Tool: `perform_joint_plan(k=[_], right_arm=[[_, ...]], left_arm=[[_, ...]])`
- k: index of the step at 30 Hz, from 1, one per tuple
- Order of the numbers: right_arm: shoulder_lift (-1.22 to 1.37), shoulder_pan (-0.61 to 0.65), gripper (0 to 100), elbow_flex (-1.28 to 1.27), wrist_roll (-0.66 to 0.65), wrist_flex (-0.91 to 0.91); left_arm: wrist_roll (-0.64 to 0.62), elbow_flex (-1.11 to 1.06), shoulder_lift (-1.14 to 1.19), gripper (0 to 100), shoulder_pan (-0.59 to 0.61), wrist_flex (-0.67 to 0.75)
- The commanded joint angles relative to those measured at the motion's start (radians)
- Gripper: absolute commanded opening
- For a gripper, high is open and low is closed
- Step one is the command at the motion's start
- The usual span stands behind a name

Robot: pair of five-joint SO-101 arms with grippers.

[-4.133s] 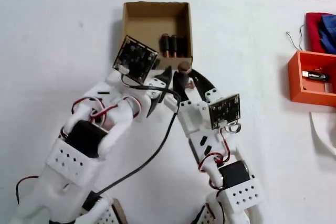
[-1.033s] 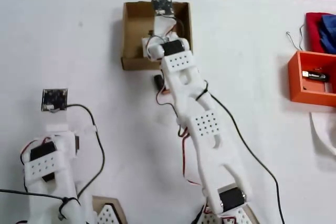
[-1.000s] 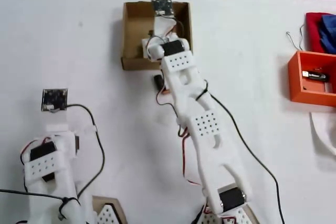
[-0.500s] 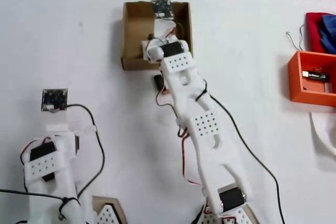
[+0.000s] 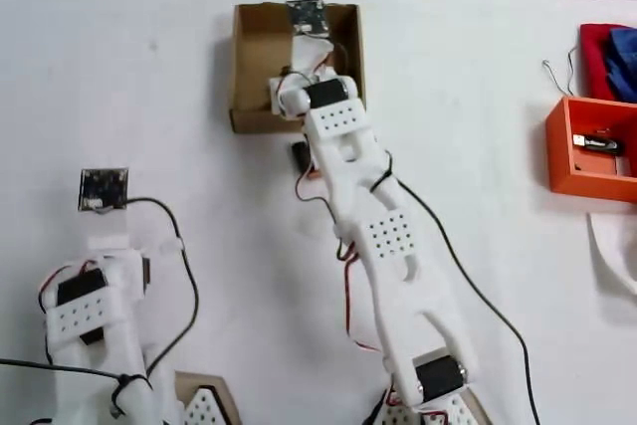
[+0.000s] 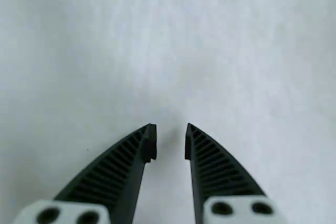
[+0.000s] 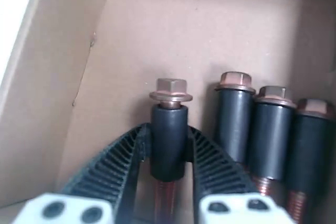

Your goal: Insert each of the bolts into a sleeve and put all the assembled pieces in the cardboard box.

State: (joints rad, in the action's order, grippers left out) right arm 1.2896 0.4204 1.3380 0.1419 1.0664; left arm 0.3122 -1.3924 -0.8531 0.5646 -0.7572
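Bolts (image 7: 234,80) number four by our count in the right wrist view, each with a coppery hex head and each pushed through a black sleeve (image 7: 234,124), so we also count four sleeves. All four pieces are inside the cardboard box (image 7: 63,77). Three lie side by side and touching one another, the outermost next to a wall of the box. The fourth, the held piece (image 7: 169,129), sits just beside them with a small gap. The right gripper (image 7: 169,145) clamps its ribbed fingers (image 7: 131,153) on that piece's sleeve, one on each flank, with the bolt head clear of the fingertips. We cannot tell whether the piece touches the box floor.

In the high view we count two arms. The right arm (image 5: 383,236) stretches across the white table (image 5: 179,97) and its wrist covers much of the box's inside, so there we cannot count the pieces. The left arm (image 5: 90,311) stands well apart from the box. An orange tray (image 5: 562,161) sits far off to the side, beside a red and blue cloth (image 5: 602,52).

The left wrist view gives us the left gripper (image 6: 169,142) over bare table, its fingers a narrow gap apart and holding nothing
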Motion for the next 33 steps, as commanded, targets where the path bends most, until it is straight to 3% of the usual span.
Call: perform_joint_plan(k=[1,13,19,33], right_arm=[[-0.016,0.001,13.9,0.012,0.006,0.004],[-0.131,-0.024,8.7,0.080,0.002,0.041],[-0.275,-0.033,8.7,0.161,-0.086,0.174],[-0.409,-0.025,8.7,0.333,-0.097,0.611]], left_arm=[[0.008,0.001,-0.011,11,0.006,0.015],[0.008,0.001,-0.011,11,0.006,0.014],[0.008,0.001,-0.011,11,0.006,0.014],[0.008,0.001,-0.011,11,0.006,0.015]])
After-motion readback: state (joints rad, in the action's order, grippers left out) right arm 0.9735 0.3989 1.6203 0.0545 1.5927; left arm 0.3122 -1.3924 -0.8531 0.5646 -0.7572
